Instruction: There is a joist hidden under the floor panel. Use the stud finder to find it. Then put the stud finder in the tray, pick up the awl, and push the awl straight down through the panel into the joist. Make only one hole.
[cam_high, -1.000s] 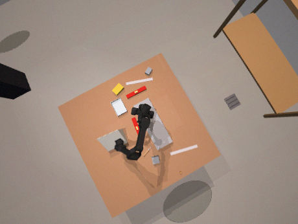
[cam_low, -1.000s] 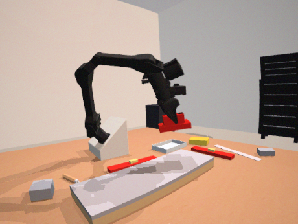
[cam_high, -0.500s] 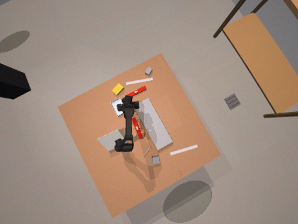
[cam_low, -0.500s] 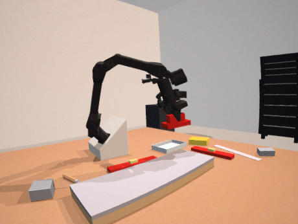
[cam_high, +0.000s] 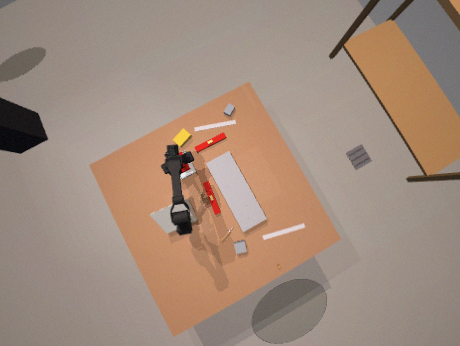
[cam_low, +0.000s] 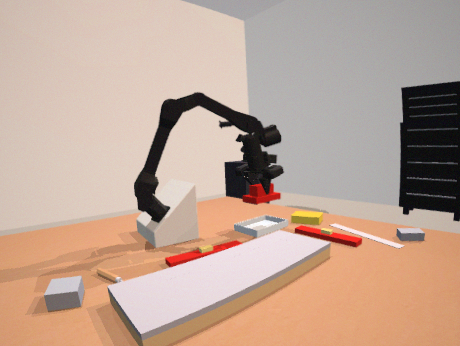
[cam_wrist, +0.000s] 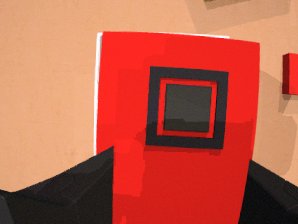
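Observation:
My gripper (cam_high: 184, 161) (cam_low: 261, 188) (cam_wrist: 176, 156) is shut on the red stud finder (cam_low: 261, 197) (cam_wrist: 131, 100), which hangs level above the tray. Its square window is dark in the wrist view. The white-rimmed tray (cam_high: 188, 174) (cam_low: 258, 232) stands on the table, partly covered by the arm and stud finder in the top view; its white edge shows behind the stud finder in the wrist view. The pale floor panel (cam_high: 236, 192) (cam_low: 220, 280) lies flat, with no clear hole visible. The awl (cam_high: 227, 234) (cam_low: 108, 275), with a light wooden handle, lies beside the panel's near end.
A red level (cam_high: 216, 207) (cam_low: 185, 257) lies between arm base and panel; another red level (cam_high: 219, 138) (cam_low: 345, 238) lies beyond the panel. A yellow block (cam_high: 182, 137) (cam_low: 306, 217) is near the tray. Grey blocks (cam_high: 229, 109) (cam_high: 240, 247) and white strips (cam_high: 215, 125) (cam_high: 284, 231) lie around.

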